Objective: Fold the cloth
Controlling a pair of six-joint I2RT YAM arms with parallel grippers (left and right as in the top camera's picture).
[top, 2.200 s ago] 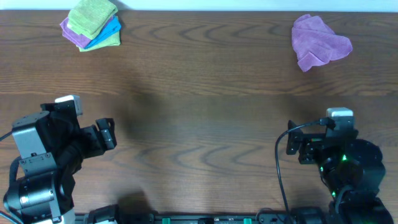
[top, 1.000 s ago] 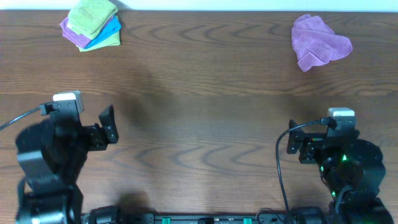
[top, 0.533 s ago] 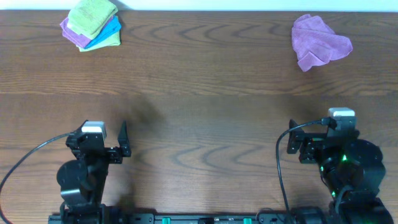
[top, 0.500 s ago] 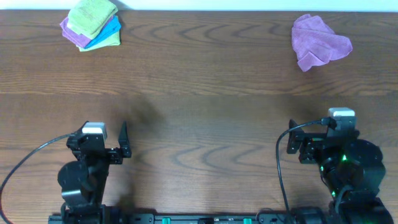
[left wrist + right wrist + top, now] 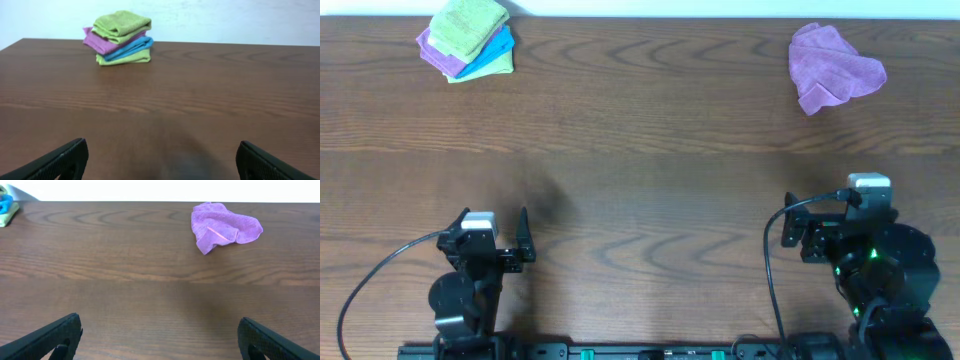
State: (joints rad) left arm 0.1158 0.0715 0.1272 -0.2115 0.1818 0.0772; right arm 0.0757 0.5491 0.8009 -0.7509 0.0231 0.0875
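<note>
Standing by the table (image 5: 650,150), I took the pile of cloths at its far left corner as reference.

- The cloth (image 5: 121,22) lay on top of the pile, already a compact folded pad. No white tag was visible from either view.
- Beneath it in the pile were a purple cloth (image 5: 102,44), a blue cloth (image 5: 131,47) and a thinner yellow-green cloth (image 5: 122,57) at the bottom.
- The left gripper (image 5: 161,162) sat well short of the pile, at the near edge and facing it. Its jaws were spread wide and held nothing.
- The right gripper (image 5: 160,335) sat well to the right of the pile, also at the near edge, likewise wide open and empty.
- A crumpled purple cloth (image 5: 832,68) lay loose at the far edge, well right of the pile.

Judgement: the folding looked done, with both arms parked clear of the pile. If a further fold were wanted, the left arm would need a long reach to the pile, pinching only the top layer.

Obstructions: bare wood lay between the left gripper and the pile. The risk was dragging the cloths underneath.
</note>
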